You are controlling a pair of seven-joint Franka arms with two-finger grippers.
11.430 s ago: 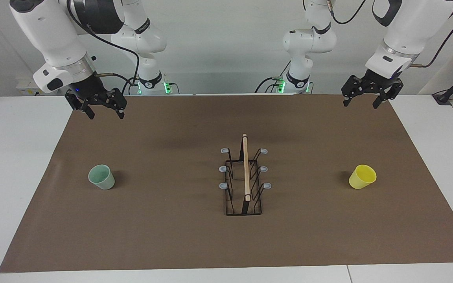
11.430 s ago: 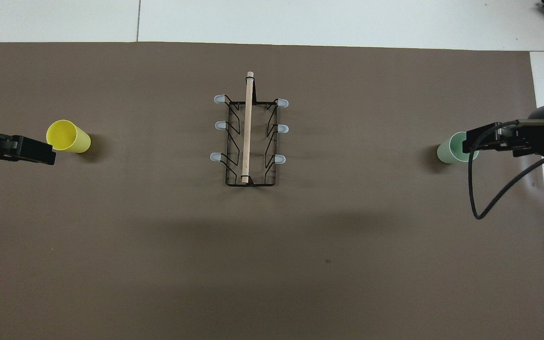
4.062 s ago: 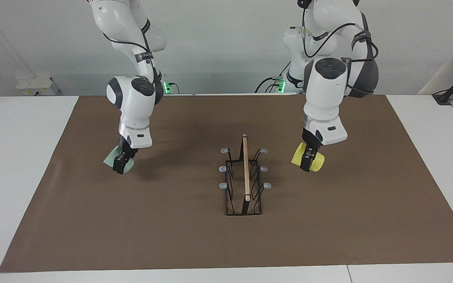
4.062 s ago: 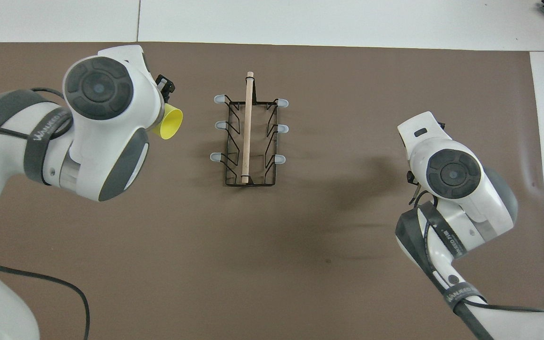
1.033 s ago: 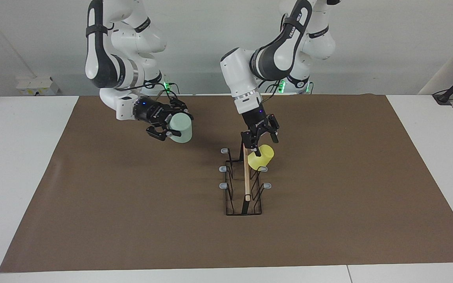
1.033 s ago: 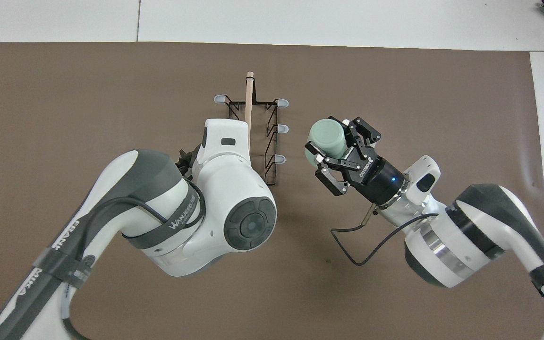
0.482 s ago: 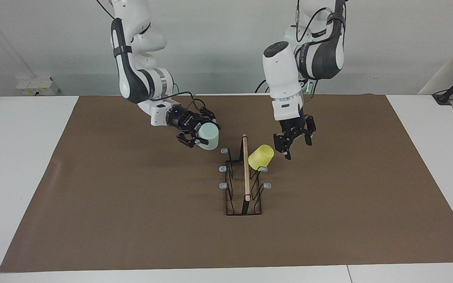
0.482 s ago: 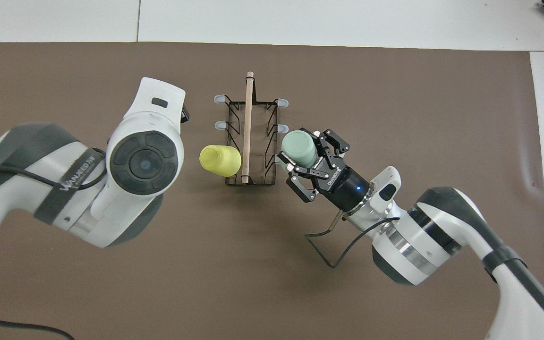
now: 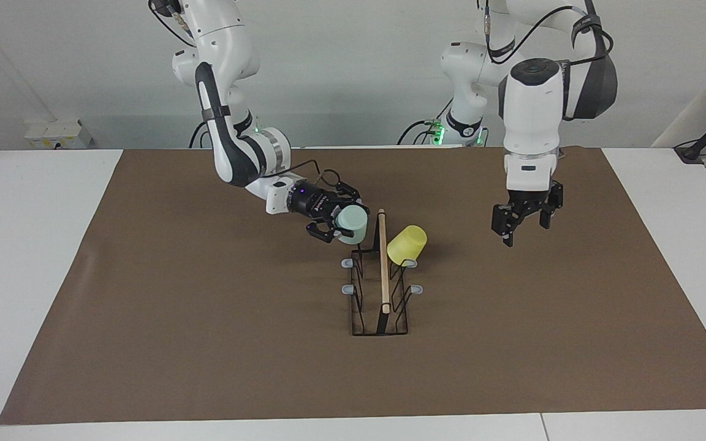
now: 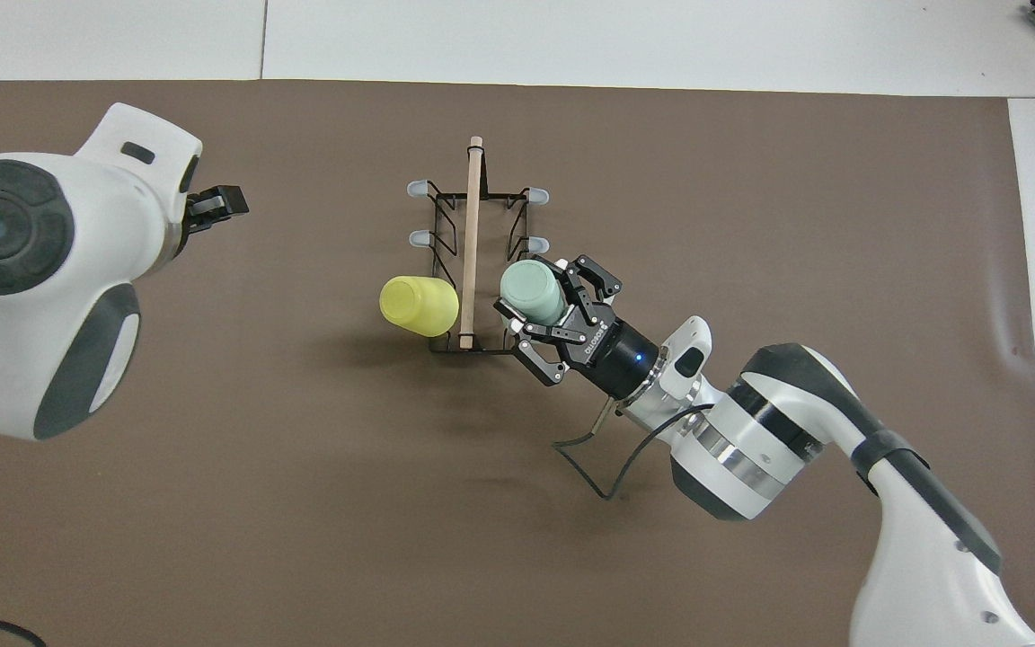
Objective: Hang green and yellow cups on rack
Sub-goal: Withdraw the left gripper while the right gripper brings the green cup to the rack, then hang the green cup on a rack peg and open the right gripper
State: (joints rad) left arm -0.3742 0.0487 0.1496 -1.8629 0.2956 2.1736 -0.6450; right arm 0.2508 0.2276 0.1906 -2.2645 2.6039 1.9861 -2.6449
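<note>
The black wire rack (image 9: 383, 288) (image 10: 471, 225) with its wooden rod stands mid-mat. The yellow cup (image 9: 407, 245) (image 10: 419, 305) hangs tilted, mouth down, on the peg nearest the robots on the rack's left-arm side, with nothing gripping it. My right gripper (image 9: 344, 224) (image 10: 537, 298) is shut on the green cup (image 9: 353, 223) (image 10: 531, 289), holding it bottom-up against the rack at the nearest peg on the right-arm side. That peg is hidden by the cup. My left gripper (image 9: 523, 231) (image 10: 228, 203) hangs open and empty over the bare mat toward the left arm's end.
A brown mat (image 9: 206, 343) covers the white table. The rack's other grey-tipped pegs (image 9: 347, 263) stand bare. The right arm's forearm and cable (image 10: 625, 467) stretch over the mat between its base and the rack.
The right gripper has carried the green cup closer, up against the rack's nearest peg. The left gripper has drawn away from the hung yellow cup toward its own end, still open.
</note>
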